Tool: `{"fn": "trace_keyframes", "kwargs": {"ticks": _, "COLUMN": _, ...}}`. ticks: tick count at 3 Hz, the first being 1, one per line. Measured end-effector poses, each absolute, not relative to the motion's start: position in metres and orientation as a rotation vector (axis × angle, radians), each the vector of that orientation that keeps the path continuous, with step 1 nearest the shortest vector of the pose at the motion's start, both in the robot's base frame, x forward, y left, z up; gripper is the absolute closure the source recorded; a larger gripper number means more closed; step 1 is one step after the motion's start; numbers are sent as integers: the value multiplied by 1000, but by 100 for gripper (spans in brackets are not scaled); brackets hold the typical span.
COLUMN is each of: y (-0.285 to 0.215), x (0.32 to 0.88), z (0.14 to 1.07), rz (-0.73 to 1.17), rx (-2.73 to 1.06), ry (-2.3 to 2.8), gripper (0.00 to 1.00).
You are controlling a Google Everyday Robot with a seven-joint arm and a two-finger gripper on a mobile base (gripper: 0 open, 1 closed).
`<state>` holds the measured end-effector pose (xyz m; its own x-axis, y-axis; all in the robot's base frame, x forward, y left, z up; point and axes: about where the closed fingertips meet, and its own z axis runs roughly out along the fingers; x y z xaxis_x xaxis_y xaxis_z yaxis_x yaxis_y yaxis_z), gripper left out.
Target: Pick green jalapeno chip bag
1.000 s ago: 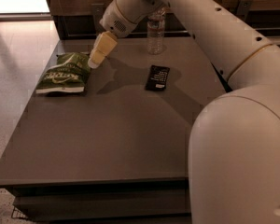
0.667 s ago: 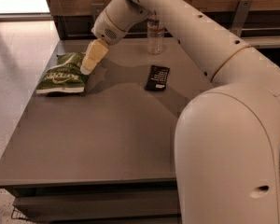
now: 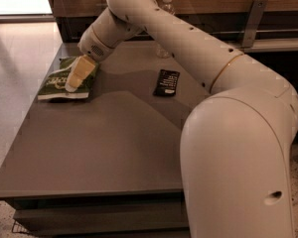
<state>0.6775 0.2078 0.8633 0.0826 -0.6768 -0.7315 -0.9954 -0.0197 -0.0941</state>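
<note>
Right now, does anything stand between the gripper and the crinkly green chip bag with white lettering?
Nothing visible does. The gripper hangs right over the crinkly green chip bag. The flat black wrapper lies apart to the right, and the clear plastic bottle stands at the back.

End effector [image 3: 70, 86] sits over the chip bag [image 3: 50, 85], left of the wrapper [image 3: 167, 82].

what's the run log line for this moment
gripper: over green jalapeno chip bag | bag: lying on table, not lifted | black packet: apart, mid-table
</note>
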Motion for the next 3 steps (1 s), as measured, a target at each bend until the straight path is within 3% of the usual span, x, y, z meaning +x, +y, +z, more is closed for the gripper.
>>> {"fn": "trace_keyframes", "kwargs": {"ticks": 1, "y": 236, "x": 658, "z": 841, "rz": 793, "rx": -1710, "ry": 1610, "gripper": 2}}
{"fn": "trace_keyframes", "kwargs": {"ticks": 3, "y": 258, "x": 649, "z": 821, "rz": 859, "rx": -1662, "ry": 1588, "gripper": 47}}
